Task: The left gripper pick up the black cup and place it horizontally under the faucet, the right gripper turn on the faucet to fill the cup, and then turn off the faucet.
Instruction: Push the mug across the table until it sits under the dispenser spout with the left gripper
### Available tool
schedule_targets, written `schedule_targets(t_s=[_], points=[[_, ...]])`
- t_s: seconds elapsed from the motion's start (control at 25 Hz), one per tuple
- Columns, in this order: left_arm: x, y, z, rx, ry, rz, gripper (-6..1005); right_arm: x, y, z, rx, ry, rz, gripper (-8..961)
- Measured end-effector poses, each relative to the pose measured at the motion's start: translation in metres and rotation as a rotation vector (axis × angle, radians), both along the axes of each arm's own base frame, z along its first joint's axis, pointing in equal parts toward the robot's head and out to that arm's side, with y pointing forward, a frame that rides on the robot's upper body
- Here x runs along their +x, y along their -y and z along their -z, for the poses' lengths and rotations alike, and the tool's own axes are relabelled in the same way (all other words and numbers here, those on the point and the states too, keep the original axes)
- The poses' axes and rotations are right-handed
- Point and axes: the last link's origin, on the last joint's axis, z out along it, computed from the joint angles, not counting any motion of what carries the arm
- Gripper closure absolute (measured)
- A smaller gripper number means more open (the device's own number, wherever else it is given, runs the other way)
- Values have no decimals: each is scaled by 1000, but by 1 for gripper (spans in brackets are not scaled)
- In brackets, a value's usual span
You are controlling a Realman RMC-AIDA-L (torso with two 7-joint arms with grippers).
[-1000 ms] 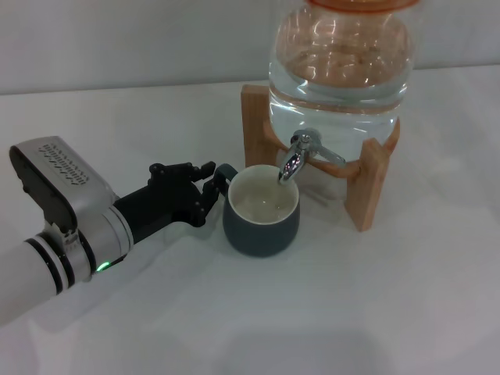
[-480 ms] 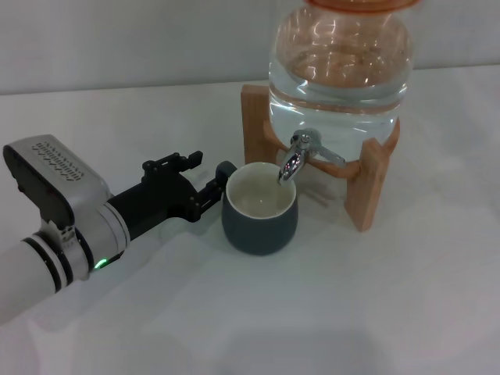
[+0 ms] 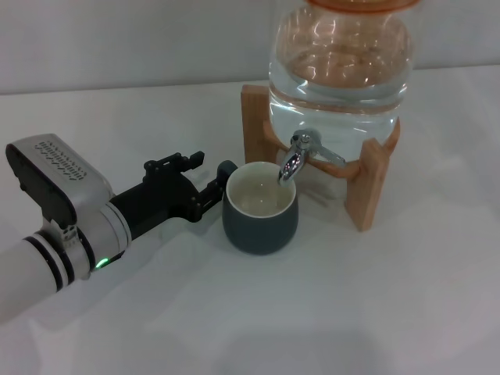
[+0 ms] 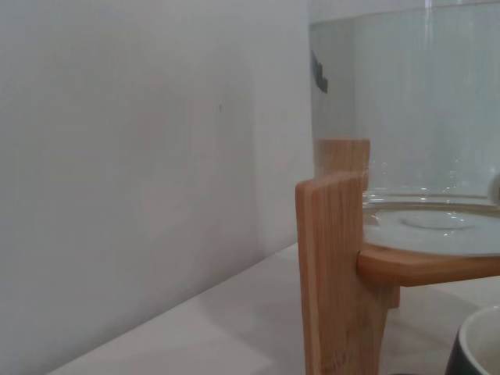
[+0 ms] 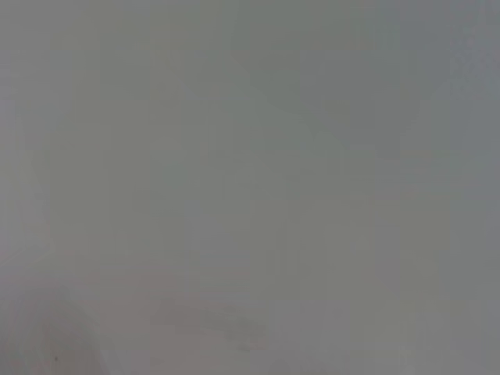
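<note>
Head view: the squat matte charcoal black cup [image 3: 260, 212] with a cream inside is being seen upright on the white table [image 3: 375, 305], directly beneath the shiny chrome faucet [image 3: 301, 155] that is sticking out of the large clear water jar [image 3: 340, 66] held in a wooden stand [image 3: 363, 183]. The black two-fingered left end effector [image 3: 205, 173] on the silver-white arm is being held spread beside the cup's small loop handle [image 3: 226, 170], one finger very near or touching it, nothing being pinched. The right end effector is not being shown in any view; the right wrist view is giving only blank grey.

Risks being judged from here:
- The cup is likely being nudged off the spout line if the left end effector is being drawn back while a finger is catching the handle; water would then be landing on the table.
- The spout tip is sitting near the cup's far rim, so a small shift is probably being enough to cause spilling.
- Overfilling is being risked if the lever is being closed late.
- The jar and stand could be pushed if the lever is being pressed too hard.
</note>
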Motion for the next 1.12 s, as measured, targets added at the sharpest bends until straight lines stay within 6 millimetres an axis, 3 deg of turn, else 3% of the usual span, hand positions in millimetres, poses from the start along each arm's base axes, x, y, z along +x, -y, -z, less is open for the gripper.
schedule_targets(t_s=[1.12], points=[[0, -2, 6, -20, -53, 3, 473, -1, -4, -1, 5, 7, 5, 111]])
